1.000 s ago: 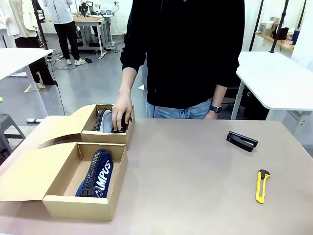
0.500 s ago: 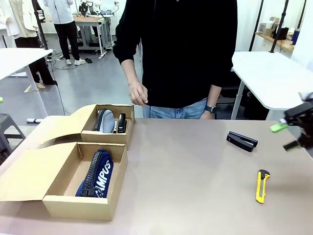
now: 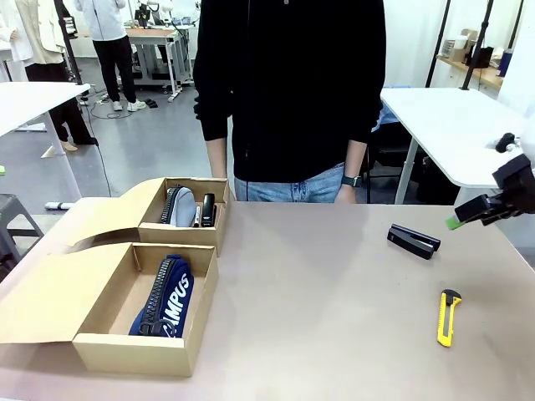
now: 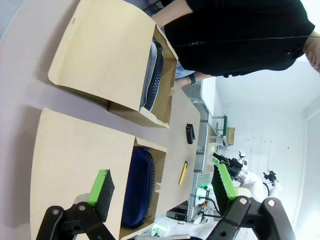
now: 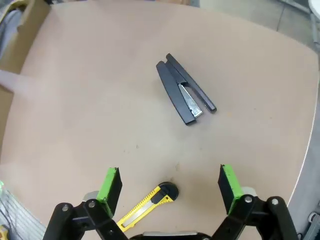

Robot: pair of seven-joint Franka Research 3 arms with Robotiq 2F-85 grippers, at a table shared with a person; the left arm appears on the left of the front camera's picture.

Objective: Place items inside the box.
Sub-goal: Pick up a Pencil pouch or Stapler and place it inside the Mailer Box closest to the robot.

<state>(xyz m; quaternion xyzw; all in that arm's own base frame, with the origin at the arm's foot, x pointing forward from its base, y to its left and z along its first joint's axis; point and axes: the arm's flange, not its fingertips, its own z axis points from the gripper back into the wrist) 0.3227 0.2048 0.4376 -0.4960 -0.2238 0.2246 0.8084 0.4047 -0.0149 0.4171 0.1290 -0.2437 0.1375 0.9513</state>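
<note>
Two open cardboard boxes stand at the table's left. The near box (image 3: pixel 109 347) holds a navy "CAMPUS" zip pouch (image 3: pixel 165 296). In the far box (image 3: pixel 180 234) lie a grey pouch (image 3: pixel 181 206) and a black stapler (image 3: pixel 207 207). Another black stapler (image 3: pixel 413 241) (image 5: pixel 184 90) and a yellow utility knife (image 3: pixel 448 317) (image 5: pixel 145 202) lie on the table's right side. My right gripper (image 3: pixel 458 219) (image 5: pixel 170 181) hovers open above the table near the right edge, beyond the knife and right of the stapler. My left gripper (image 4: pixel 162 185) is open and empty, off to the left of the boxes, facing them.
A person in a black top (image 3: pixel 292 92) stands at the far edge, arms hanging down, a watch on one wrist (image 3: pixel 353 180). The tan tabletop (image 3: pixel 318 317) lies bare between the boxes and the stapler. White tables stand beyond at left and right.
The person's hand has left the far box and dropped to the side, leaving a stapler inside. My right gripper has come in from the right edge, above the table.
</note>
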